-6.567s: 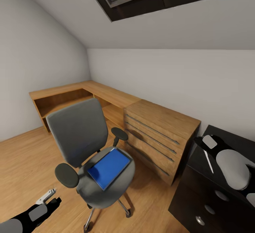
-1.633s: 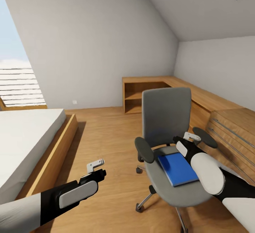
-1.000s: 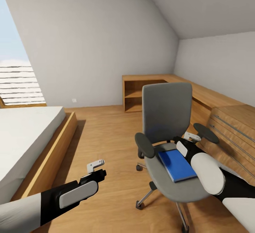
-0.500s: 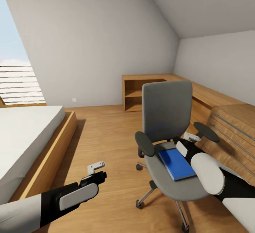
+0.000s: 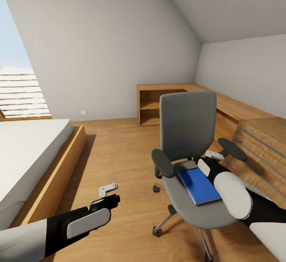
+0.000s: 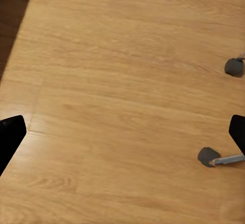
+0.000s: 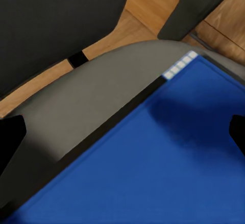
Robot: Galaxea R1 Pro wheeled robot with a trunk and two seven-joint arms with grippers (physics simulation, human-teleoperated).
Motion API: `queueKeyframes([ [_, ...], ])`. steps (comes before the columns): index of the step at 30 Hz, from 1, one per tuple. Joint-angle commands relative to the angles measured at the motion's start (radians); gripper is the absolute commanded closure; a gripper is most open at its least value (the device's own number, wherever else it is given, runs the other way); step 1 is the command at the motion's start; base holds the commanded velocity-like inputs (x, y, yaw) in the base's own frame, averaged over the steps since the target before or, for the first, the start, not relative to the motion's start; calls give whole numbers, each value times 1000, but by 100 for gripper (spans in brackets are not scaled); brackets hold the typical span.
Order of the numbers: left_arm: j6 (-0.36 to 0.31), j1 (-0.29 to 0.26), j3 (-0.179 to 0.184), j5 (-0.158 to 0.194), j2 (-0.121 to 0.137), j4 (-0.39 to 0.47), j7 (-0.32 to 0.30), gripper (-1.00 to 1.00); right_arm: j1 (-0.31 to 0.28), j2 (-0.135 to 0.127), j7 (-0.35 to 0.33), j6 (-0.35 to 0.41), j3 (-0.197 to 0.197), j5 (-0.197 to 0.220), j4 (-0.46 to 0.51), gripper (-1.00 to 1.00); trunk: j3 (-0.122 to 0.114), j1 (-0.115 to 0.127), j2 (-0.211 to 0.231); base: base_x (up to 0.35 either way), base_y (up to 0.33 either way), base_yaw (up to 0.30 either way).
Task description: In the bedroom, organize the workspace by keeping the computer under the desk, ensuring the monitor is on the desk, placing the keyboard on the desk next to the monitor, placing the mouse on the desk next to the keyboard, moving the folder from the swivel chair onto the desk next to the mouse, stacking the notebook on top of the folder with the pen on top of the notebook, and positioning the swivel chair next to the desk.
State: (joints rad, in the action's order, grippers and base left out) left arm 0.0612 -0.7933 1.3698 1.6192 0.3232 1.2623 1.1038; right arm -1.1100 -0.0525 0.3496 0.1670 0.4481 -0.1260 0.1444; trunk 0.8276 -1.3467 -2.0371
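Since half a second ago little has changed — left gripper point(image 5: 108, 190) has dropped slightly toward the floor point(image 5: 119, 154), right gripper point(image 5: 214, 156) has held its place over the swivel chair point(image 5: 186, 134).

Folder point(image 5: 198, 185) lies flat on the seat, around the middle. In the right wrist view the folder point(image 7: 168, 168) sits close under the camera, its dark spine edge running along the grey seat pad point(image 7: 87, 112); both right fingertips point(image 7: 10, 137) are spread wide at the frame edges, nothing between them, so that gripper is open. Left wrist view looks at bare floor point(image 6: 122, 81) and two chair casters point(image 6: 206, 156); its fingertips point(image 6: 9, 132) are also apart and empty.

Step in hand, as I read it: pick the folder off the seat with the right arm.

- Folder is thin and flat on soft padding, so a straight top-down pinch likely finds no edge. Better to come in at the spine edge, one finger under, one over.
- Chair rolls and swivels — push sideways and it will drift. Keep contact force downward.
- Watch the armrest beside the wrist on lift-out.
- Lift level; a thin folder may sag or slip from a corner grip.
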Motion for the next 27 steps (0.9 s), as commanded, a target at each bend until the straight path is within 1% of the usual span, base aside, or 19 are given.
queueKeyframes([
  [1, 6, -2, 3, 5, 0, 2, 2, -100, -1, 1, 2, 8, 4, -10, 1, -100, 1, 0, 0, 161, 0, 0],
  [3, 6, -1, 4, 5, 0, 3, 2, -100, -1, 2, 2, 8, -10, -10, 1, -100, 1, 0, 0, 221, 0, 0],
  [8, 6, -1, 3, 5, 0, 3, 1, -100, -1, 2, 3, 10, -24, -10, 0, -100, 1, 0, 0, 110, 0, 0],
  [11, 6, -1, 3, 4, 1, 5, 1, -100, -1, 2, 4, 32, -30, -10, -6, -100, 1, 0, 0, 35, 0, 0],
  [12, 6, -1, 3, 4, 1, 6, 1, -100, -1, 2, 4, 55, -33, -10, -8, -100, 1, 0, 0, 18, 0, 0],
  [13, 7, -2, 3, 4, 1, 14, 1, -100, -1, 2, 3, 99, -36, -10, -10, -100, 1, 0, 0, 7, 0, 0],
  [14, 7, -1, 3, 3, 3, 30, 2, -100, -1, 2, 3, 112, -37, -10, -10, -100, 1, 0, 0, 5, 0, 0],
  [16, 8, -1, 3, 3, 4, 55, 4, -100, -1, 2, 3, 121, -38, -10, -11, -100, 1, 0, 0, 3, 0, 0],
  [18, 11, -1, 3, 3, 7, 114, 8, -100, -1, 2, 3, 131, -38, -10, -11, -100, 1, 0, 0, 2, 0, 0],
  [19, 14, -1, 3, 2, 9, 128, 8, -100, -1, 2, 3, 132, -38, -10, -11, -100, 1, 0, 0, 0, 0, 0],
  [20, 18, -1, 3, 2, 10, 139, 9, -100, -1, 2, 3, 134, -38, -10, -11, -100, 1, 0, 0, 0, 0, 0],
  [24, 44, -1, 3, 3, 14, 171, 11, -100, -1, 2, 3, 136, -38, -10, -11, -100, 14, -15, -28, 0, 0, 0],
  [27, 52, -1, 3, 3, 16, 177, 11, -100, -1, 2, 3, 137, -39, -10, -11, -100, 14, -15, -28, 0, 0, 0],
])
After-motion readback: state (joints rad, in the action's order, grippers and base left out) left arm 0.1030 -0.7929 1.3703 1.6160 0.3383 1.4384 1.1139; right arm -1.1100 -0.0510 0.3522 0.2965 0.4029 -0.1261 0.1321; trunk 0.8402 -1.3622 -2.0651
